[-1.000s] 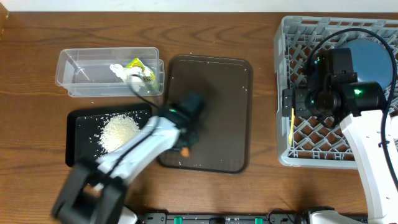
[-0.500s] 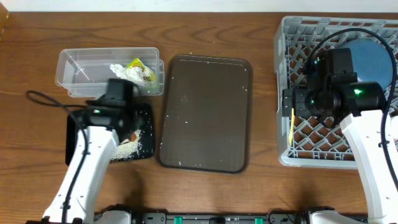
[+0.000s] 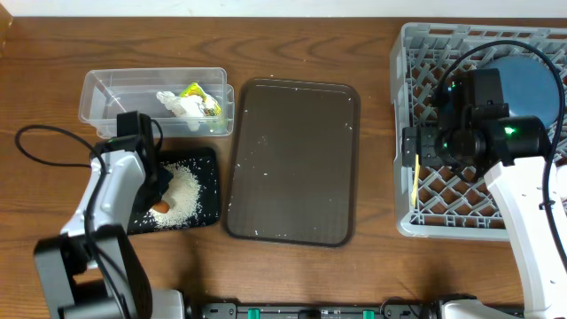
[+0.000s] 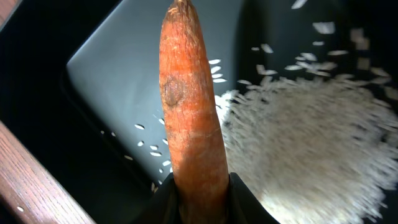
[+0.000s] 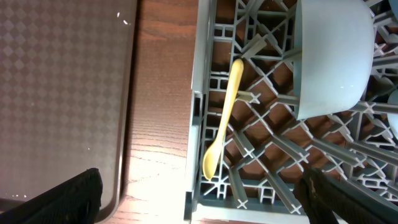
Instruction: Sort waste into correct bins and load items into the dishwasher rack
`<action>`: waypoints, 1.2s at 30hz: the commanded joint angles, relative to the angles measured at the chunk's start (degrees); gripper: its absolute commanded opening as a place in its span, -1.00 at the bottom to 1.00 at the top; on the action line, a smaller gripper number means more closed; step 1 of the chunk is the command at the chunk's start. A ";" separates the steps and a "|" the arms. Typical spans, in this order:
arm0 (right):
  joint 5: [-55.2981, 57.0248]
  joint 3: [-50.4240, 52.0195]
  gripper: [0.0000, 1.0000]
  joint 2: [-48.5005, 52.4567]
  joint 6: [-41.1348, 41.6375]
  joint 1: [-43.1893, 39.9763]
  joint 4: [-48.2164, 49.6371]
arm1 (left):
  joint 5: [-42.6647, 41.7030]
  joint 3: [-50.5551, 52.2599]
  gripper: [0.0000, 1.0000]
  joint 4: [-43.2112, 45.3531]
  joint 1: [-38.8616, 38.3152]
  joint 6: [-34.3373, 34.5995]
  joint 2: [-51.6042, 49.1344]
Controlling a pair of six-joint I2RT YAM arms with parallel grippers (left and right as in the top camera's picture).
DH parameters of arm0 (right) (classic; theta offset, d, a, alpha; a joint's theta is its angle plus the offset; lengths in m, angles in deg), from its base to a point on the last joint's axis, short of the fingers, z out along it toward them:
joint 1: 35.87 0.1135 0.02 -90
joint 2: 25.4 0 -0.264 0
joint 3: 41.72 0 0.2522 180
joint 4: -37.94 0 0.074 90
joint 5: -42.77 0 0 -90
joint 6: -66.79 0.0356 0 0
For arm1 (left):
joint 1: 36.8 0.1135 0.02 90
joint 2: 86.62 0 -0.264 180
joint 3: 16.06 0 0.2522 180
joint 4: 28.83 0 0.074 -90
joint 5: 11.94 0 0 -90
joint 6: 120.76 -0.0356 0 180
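Note:
My left gripper is shut on the orange-brown carrot stick, low over the flat black tray. The stick shows beside the pile of white rice, which also fills the right of the left wrist view. The clear tub holds the yellow-green wrapper and the white tissue. My right gripper is open and empty over the left edge of the grey rack. In the rack lie the pale yellow spoon, the white bowl and the dark blue plate.
The dark brown serving tray lies between the black tray and the rack, with a few rice grains on it. Its corner shows in the right wrist view. A black cable loops left of my left arm.
My left gripper carried the carrot stick from the brown serving tray leftward to the black tray and now holds it low by the rice. The right arm has not moved.

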 commanded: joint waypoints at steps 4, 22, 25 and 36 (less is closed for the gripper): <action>-0.46 0.02 0.98 0.02 -0.72 -0.37 -0.04 | 0.90 0.42 -0.67 0.00 0.52 -1.18 -2.67; -15.91 0.26 -0.94 1.33 -0.74 2.27 0.22 | -8.85 -3.52 0.02 -4.13 -0.02 -9.60 7.41; -17.40 0.92 -0.97 3.15 -0.74 5.60 0.70 | -13.64 -3.50 0.02 -6.19 -1.77 -10.38 11.23; -18.03 6.93 -0.97 15.58 3.23 19.52 2.51 | -14.14 -3.13 0.10 -9.90 -9.92 -13.81 13.27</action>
